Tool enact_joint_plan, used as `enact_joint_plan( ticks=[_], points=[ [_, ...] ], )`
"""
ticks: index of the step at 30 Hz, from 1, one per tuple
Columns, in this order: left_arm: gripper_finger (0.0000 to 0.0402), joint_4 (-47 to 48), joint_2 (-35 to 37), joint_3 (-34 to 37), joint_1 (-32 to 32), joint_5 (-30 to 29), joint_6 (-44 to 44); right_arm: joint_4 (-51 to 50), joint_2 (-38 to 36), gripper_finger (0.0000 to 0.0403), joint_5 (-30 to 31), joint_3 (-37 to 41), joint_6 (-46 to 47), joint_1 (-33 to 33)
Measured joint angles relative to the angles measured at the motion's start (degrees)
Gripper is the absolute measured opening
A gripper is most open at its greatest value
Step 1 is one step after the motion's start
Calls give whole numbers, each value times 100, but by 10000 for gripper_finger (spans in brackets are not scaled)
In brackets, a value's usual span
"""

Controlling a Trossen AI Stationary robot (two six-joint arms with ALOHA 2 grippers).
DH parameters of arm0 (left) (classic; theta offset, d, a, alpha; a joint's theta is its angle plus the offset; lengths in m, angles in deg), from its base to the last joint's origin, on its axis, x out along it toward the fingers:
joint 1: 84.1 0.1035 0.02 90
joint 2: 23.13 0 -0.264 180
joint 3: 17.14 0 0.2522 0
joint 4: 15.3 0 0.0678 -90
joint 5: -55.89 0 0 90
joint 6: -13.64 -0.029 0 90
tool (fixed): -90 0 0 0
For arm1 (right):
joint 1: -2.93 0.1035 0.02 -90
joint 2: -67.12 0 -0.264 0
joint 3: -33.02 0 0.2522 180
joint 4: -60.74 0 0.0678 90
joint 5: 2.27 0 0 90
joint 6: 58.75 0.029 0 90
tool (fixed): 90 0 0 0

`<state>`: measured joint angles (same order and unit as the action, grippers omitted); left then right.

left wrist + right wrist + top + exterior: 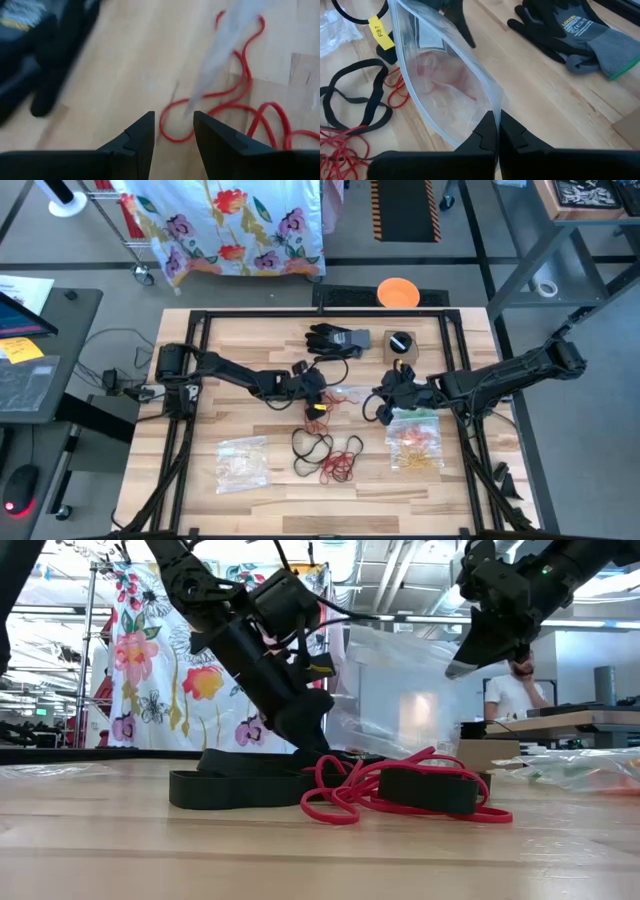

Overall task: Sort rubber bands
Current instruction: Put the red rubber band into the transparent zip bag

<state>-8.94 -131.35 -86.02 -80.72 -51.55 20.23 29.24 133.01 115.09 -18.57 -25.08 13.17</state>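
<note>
Black rubber bands (312,445) and red rubber bands (342,465) lie loose in the middle of the table; they also show close up as black rubber bands (240,788) and red rubber bands (400,790). My left gripper (174,131) stands open, low over the wood, with a red band's loop (175,135) lying beyond its tips. My right gripper (496,125) is shut on a clear plastic bag (445,80). The bag's hanging edge (220,50) reaches down near my left gripper's tips. My right gripper pinches the clear bag's rim (489,105) between its two shut fingers, coming from the table's right side and slanting down. The bag (400,690) is held up and hangs below the fingers toward my left gripper; the bands in front hide its lower end.
A black and grey glove (335,338) lies at the far middle, beside a cardboard box (400,347). One filled clear bag (243,460) lies near left, another filled clear bag (415,442) near right. An orange disc (397,292) sits beyond the far edge.
</note>
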Motion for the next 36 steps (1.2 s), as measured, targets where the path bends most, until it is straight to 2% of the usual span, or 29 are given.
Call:
enact_joint_plan(
  ticks=[8,10,12,15,16,22,27,29,32,36],
  points=[
    [131,-27,-350,-30,78,169,424,35,0,0,21,2,-3,-1],
    [120,99,-390,-65,79,245,551,31,0,0,21,2,-4,-2],
    [92,326,-395,-83,79,277,708,37,0,0,21,2,-36,-26],
    [22,535,-289,-84,74,332,803,34,-2,0,23,2,-82,-77],
    [13,579,-241,-80,57,350,804,25,0,0,24,2,-96,-102],
    [3,1085,435,-20,-264,538,732,-24,-2,0,24,2,-114,-140],
    [1,1433,1518,-33,-777,427,764,-2,-2,0,24,2,-114,-138],
    [1,1264,1901,-31,-1007,273,736,72,-1,0,21,2,-65,-138],
    [1,492,2428,-37,-1294,148,522,119,74,0,4,2,21,-138],
    [0,-737,2681,-46,-1431,21,228,410,285,0,-259,2,36,-139]
  ],
)
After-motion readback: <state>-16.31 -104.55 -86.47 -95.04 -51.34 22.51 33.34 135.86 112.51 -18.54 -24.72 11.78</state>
